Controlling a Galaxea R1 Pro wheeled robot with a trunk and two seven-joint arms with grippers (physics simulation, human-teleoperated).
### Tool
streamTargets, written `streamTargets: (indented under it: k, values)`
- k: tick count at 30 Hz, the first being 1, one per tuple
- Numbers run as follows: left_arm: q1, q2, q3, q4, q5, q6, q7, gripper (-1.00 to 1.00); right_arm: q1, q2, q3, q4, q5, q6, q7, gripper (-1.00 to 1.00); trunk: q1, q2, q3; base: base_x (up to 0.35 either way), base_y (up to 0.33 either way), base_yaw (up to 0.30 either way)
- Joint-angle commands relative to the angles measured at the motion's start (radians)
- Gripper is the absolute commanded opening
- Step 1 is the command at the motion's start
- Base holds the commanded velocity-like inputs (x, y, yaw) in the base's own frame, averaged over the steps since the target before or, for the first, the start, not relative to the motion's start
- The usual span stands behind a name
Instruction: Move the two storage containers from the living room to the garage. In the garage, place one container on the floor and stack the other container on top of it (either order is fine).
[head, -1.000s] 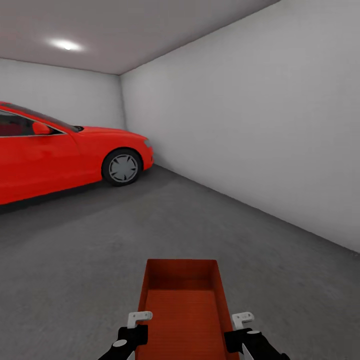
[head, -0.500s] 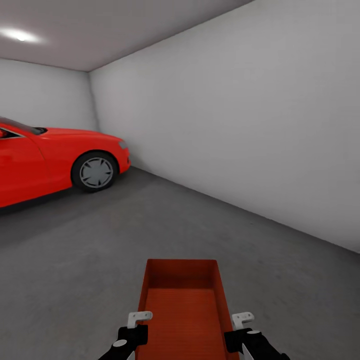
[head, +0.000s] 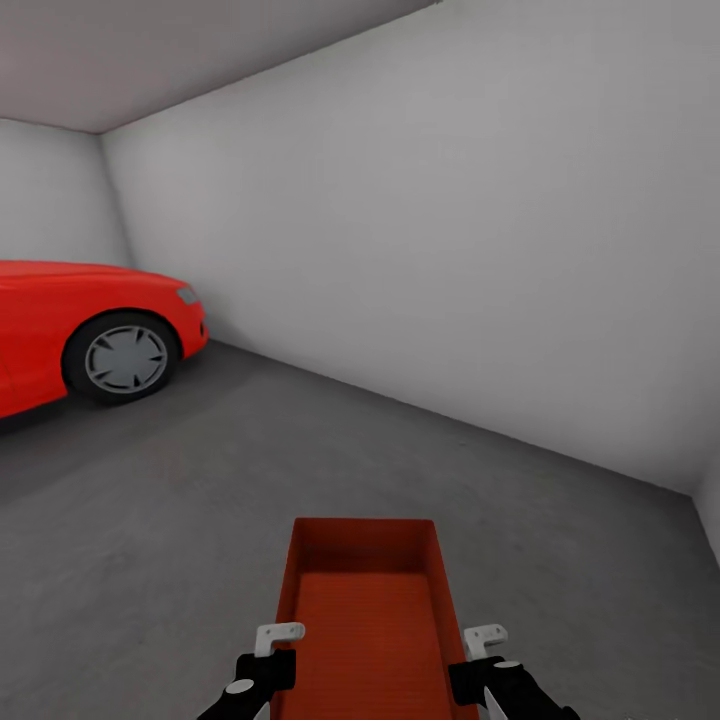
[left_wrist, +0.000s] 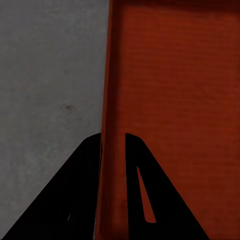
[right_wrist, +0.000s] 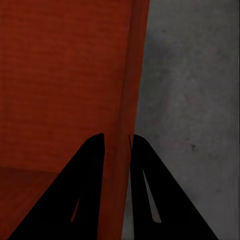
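One bin carried into the garage, two grippers on it.

The single red-orange bin (head: 365, 620) hangs above the grey concrete floor (head: 200, 520), the left gripper (left_wrist: 113, 150) pinching its left wall and the right gripper (right_wrist: 117, 150) pinching its right wall. One red car (head: 90, 335) stands by the far white wall (head: 450, 250).

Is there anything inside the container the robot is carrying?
The container looks empty: its ribbed bottom and far wall show bare. Its near end is cut off by the head view's bottom edge. Under it lies the grey floor; the patch directly beneath is covered.
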Motion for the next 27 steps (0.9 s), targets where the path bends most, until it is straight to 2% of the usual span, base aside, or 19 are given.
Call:
streamTargets:
  k: [1,12,27]
  values:
    - [-0.001,0.042,-0.004,-0.004,-0.002,-0.003,0.003,-1.00,0.000,-0.011,0.004,0.001,-0.014,0.007,0.009,-1.00,0.000,0.000,-0.001,0.239,0.000,-0.285]
    - [-0.001,0.042,-0.004,-0.002,-0.002,-0.003,0.003,-1.00,0.000,-0.011,0.005,0.000,-0.014,0.007,0.009,-1.00,0.000,0.000,-0.001,0.264,0.000,-0.285]
    - [-0.001,0.042,-0.004,-0.001,-0.002,-0.003,0.003,-1.00,0.000,-0.011,0.003,0.000,-0.014,0.007,0.009,-1.00,0.000,0.000,-0.001,0.335,0.000,-0.285]
